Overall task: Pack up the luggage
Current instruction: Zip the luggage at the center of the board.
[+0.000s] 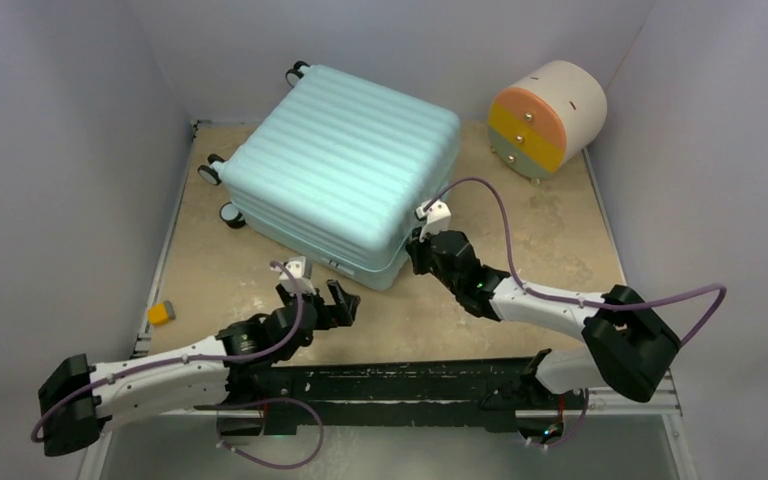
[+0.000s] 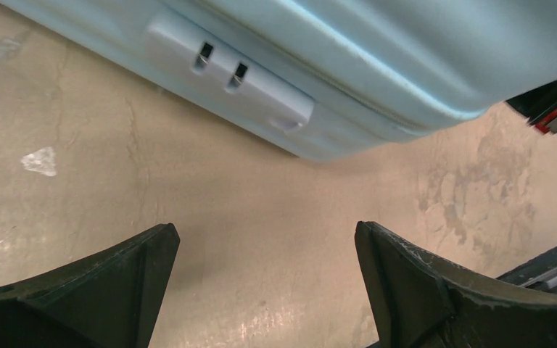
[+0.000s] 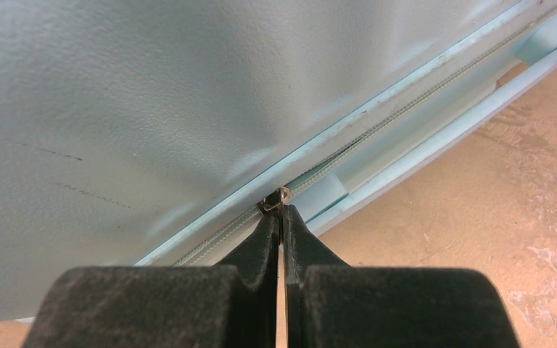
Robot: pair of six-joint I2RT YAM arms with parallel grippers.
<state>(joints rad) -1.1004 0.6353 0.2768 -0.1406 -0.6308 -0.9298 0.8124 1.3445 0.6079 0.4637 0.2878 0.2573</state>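
The pale teal ribbed luggage (image 1: 345, 160) lies flat and closed on the beige table, its wheels toward the back left. My right gripper (image 1: 418, 245) is at its near right corner, shut on the small metal zipper pull (image 3: 275, 199) on the zip line between the two shells. In the right wrist view the right gripper (image 3: 281, 212) has its fingertips pressed together on that pull. My left gripper (image 1: 328, 298) hovers open just in front of the luggage's near side. In the left wrist view the left gripper (image 2: 267, 232) holds nothing, and the luggage's lock block (image 2: 228, 76) lies ahead of it.
A round cream drawer unit (image 1: 548, 118) with orange, yellow and green fronts stands at the back right. A small orange block (image 1: 161, 313) lies at the table's left edge. A black rail (image 1: 400, 385) runs along the near edge between the arm bases. Pale walls close in three sides.
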